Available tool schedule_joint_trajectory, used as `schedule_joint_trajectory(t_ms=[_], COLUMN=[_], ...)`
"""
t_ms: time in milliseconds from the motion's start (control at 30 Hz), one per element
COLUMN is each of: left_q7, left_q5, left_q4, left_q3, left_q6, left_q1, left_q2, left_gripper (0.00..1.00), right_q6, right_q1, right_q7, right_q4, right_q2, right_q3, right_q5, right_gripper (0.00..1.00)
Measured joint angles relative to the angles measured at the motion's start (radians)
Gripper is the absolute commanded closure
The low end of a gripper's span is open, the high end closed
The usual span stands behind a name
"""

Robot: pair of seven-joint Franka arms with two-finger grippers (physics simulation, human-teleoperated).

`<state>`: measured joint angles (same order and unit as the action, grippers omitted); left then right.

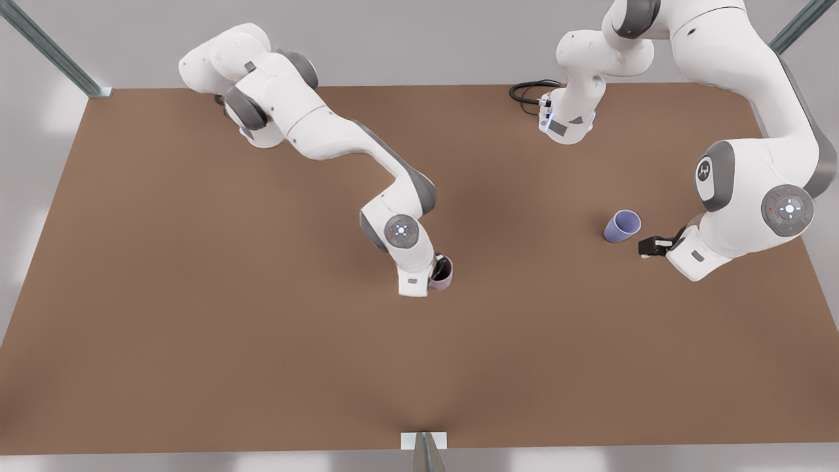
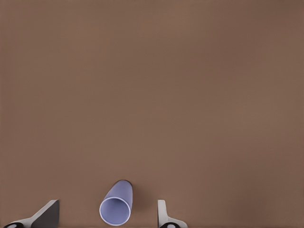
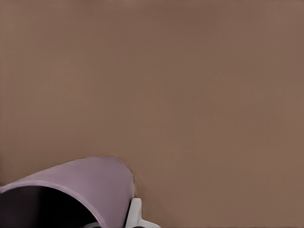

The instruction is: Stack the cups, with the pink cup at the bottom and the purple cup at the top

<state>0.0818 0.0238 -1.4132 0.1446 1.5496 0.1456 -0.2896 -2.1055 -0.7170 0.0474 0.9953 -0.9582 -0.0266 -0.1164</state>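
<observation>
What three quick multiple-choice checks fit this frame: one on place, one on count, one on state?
1. Where is the purple cup?
A. front view's right, by the left gripper
B. inside the pink cup
C. front view's far left

2. How many cups are on the table?
A. one
B. two
C. three

3. The left gripper's fingers are:
A. shut on the purple cup
B. shut on the pink cup
C. open, holding nothing

Key:
1 A: the purple cup stands just off the left gripper.
2 B: besides it there is the pink cup, at the right gripper near the middle.
3 C: the left wrist view shows the fingers apart, with the cup beyond them.
</observation>
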Motion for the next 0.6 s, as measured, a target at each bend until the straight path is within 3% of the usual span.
schedule_joint_trajectory(t_ms=[433,467,500,567,600], left_q7=[0.002,0.001,0.001,0.0,-0.001], left_q5=[0.0,0.0,0.0,0.0,0.0], left_q4=[-0.002,-0.002,-0.003,-0.004,-0.004], left_q3=[-0.001,-0.001,-0.001,-0.001,-0.001], left_q6=[0.001,0.001,0.001,0.001,0.0], left_q1=[0.0,0.0,0.0,0.0,0.0], left_q2=[0.003,0.003,0.004,0.006,0.007], left_gripper=[0.0,0.0,0.0,0.0,0.0], right_q6=[0.015,0.016,0.017,0.02,0.022], right_q1=[-0.09,-0.09,-0.09,-0.09,-0.09], right_q7=[0.468,0.493,0.518,0.566,0.59], right_q4=[-0.066,-0.067,-0.067,-0.066,-0.066], right_q2=[-0.104,-0.107,-0.108,-0.108,-0.108], right_q3=[0.078,0.081,0.087,0.093,0.094], right_q5=[-0.012,-0.015,-0.018,-0.02,-0.018], right_gripper=[0.79,0.61,0.53,0.19,0.19])
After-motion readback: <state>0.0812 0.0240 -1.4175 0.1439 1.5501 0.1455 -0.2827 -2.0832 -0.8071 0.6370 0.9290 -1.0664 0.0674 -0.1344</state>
